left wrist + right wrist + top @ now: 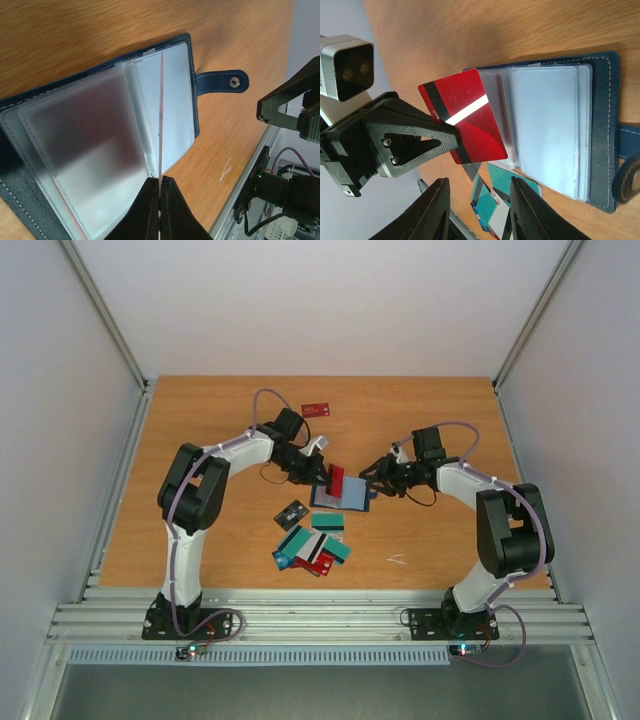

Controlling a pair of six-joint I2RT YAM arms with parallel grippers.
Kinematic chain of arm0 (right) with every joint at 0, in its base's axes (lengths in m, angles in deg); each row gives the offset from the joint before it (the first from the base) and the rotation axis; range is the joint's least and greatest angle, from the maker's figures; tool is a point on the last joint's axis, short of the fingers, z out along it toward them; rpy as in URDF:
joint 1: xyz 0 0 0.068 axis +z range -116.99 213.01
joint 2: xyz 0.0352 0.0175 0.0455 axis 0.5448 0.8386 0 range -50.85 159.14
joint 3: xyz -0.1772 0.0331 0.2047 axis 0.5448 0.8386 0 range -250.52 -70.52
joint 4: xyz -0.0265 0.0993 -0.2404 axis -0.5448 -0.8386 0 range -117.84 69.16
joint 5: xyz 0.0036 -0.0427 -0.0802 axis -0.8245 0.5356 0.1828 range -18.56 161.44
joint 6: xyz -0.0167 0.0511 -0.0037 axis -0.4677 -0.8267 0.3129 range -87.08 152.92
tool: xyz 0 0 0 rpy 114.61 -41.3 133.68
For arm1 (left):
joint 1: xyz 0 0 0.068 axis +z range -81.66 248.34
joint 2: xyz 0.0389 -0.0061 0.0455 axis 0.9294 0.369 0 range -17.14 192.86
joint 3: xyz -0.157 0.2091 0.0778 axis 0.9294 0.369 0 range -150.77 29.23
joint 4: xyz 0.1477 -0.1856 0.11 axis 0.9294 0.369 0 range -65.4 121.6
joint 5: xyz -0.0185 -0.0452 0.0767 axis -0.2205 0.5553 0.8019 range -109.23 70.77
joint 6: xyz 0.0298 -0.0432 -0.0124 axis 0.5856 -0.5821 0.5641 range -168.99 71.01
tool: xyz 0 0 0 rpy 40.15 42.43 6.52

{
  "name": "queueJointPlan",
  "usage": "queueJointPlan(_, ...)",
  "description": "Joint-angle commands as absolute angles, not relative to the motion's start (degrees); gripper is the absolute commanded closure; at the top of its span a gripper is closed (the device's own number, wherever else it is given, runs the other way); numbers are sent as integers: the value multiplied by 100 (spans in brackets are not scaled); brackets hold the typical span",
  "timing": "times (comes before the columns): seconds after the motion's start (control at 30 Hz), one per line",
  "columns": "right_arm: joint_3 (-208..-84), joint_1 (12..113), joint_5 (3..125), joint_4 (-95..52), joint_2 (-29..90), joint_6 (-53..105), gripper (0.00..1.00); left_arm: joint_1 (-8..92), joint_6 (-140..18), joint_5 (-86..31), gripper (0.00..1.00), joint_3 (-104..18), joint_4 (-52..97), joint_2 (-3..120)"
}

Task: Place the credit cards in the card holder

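One red card point(465, 120) is pinched by the left gripper point(160, 184) over the seemingly unfilled card holder point(545, 125), the right gripper point(480, 186) is parted and empty, and most of the other credit cards point(312, 545) are left toward the table point(200, 420)'s near edge.

Red card point(475, 125), black stripe and perhaps a white one; navy card holder point(607, 100), pale grey-blue inside.

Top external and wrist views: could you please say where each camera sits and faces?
Top external: above, behind the bases, looking down on the table; left arm and right arm show.
Left wrist: on the left arm, looking along its shut jaws at the edge-on red card over the card holder.
Right wrist: on the right arm, facing the left jaws; own open jaws below.
Wrist views share card and holder.
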State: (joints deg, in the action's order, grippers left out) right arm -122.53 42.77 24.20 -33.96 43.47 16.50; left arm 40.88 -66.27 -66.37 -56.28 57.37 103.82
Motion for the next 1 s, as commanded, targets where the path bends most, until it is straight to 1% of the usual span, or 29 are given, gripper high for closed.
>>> queueJointPlan(0.0,-12235,4320,2257,-3119,4630,1725,66,4066,-6541,-6598,100,-5769,5624,10578)
queueJointPlan(0.3,-12316,4315,2355,-3351,5214,2090,71,4066,-6777,-6625,100,-5751,5404,10701)
queueJointPlan(0.47,-12308,4303,2513,-3582,5348,2341,74,4057,-6924,-6724,100,-5702,5256,10794)
queueJointPlan(0.97,-12225,4286,2594,-3716,5562,2594,76,4040,-7255,-7059,100,-5565,4873,10914)
